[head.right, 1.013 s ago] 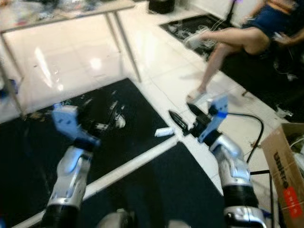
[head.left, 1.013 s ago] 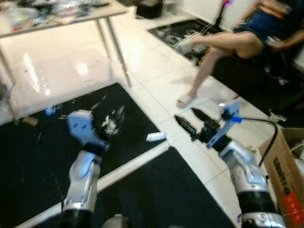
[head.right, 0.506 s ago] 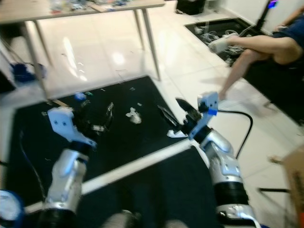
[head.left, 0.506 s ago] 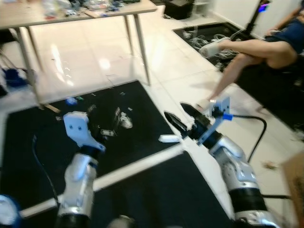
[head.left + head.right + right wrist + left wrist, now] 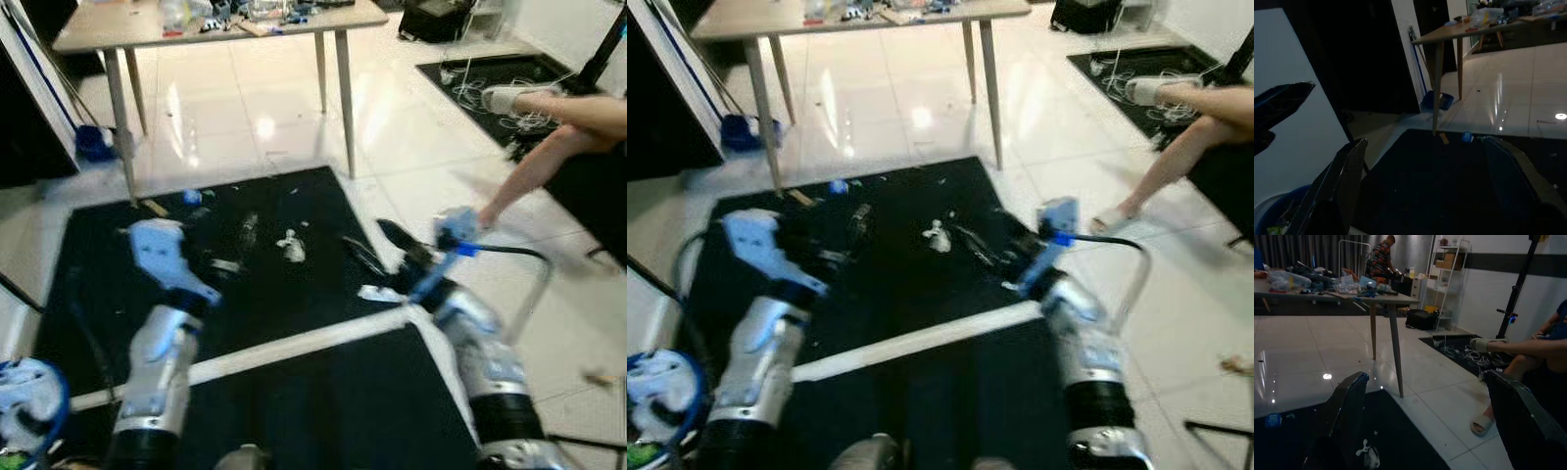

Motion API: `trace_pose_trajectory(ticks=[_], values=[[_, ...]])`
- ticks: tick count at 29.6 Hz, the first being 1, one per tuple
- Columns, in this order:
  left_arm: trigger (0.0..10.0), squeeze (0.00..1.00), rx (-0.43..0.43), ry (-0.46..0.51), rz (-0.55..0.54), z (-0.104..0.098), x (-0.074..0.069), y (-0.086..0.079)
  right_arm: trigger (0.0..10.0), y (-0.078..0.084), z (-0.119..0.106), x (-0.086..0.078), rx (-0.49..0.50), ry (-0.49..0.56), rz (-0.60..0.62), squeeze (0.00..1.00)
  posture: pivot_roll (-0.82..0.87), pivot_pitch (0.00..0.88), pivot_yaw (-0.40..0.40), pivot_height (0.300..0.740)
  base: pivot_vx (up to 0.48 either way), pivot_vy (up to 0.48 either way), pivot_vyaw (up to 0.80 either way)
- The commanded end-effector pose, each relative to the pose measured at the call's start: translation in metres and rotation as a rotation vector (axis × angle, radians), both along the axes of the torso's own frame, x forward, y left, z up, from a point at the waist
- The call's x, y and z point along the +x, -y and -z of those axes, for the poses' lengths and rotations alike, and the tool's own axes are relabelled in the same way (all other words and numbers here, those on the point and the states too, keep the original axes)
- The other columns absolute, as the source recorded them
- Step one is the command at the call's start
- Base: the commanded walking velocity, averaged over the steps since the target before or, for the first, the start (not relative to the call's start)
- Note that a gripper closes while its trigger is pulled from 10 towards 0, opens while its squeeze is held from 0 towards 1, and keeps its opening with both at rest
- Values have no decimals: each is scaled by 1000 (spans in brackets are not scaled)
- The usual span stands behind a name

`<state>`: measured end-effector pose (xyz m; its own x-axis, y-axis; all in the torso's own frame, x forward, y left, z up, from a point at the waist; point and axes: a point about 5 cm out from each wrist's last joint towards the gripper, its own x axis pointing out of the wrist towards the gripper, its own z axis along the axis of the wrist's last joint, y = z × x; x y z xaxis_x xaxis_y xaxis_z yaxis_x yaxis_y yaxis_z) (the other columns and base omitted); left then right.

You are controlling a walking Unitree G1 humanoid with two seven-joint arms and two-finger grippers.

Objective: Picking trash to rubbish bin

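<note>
A crumpled white paper [image 5: 290, 245] lies on the black mat [image 5: 284, 382], and a flat white scrap [image 5: 377, 293] rests at the mat's right edge. The paper also lies low between the open fingers in the left wrist view [image 5: 1369, 455]. My right gripper [image 5: 378, 247] is open just above the white scrap, holding nothing. My left gripper [image 5: 1425, 377] is open and held out over the mat, left of the paper. A blue-rimmed rubbish bin [image 5: 29, 401] with some trash inside stands at my lower left.
A wooden table [image 5: 225, 22] stands beyond the mat, a blue dustpan [image 5: 90, 144] by its leg. Small blue and brown scraps [image 5: 191, 197] lie at the mat's far edge. A seated person's legs [image 5: 549, 147] reach in from the right. A white floor strip [image 5: 294, 345] divides the mats.
The camera has swung left: the bin has come into view at lower left and the cardboard box has gone out on the right. Both arms keep their raised pose, fingers open.
</note>
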<state>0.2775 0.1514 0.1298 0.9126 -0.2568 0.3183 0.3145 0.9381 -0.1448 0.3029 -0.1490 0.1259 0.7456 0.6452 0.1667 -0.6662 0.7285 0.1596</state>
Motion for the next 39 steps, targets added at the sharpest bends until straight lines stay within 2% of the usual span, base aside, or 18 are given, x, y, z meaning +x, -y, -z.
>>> trace_pose_trajectory(ticks=[1,10,39], values=[[10000,0,5,-26,10,4,0,-2,10000,1,2,1,-15,-17,10,0,-69,0,11,740,0,0,0],[10000,0,6,-23,76,3,1,2,10000,-1,1,2,-7,-16,11,0,-62,0,8,740,96,0,0],[10000,0,13,-4,130,0,3,6,10000,0,-1,4,-15,-38,8,0,-54,0,-10,740,475,0,0]])
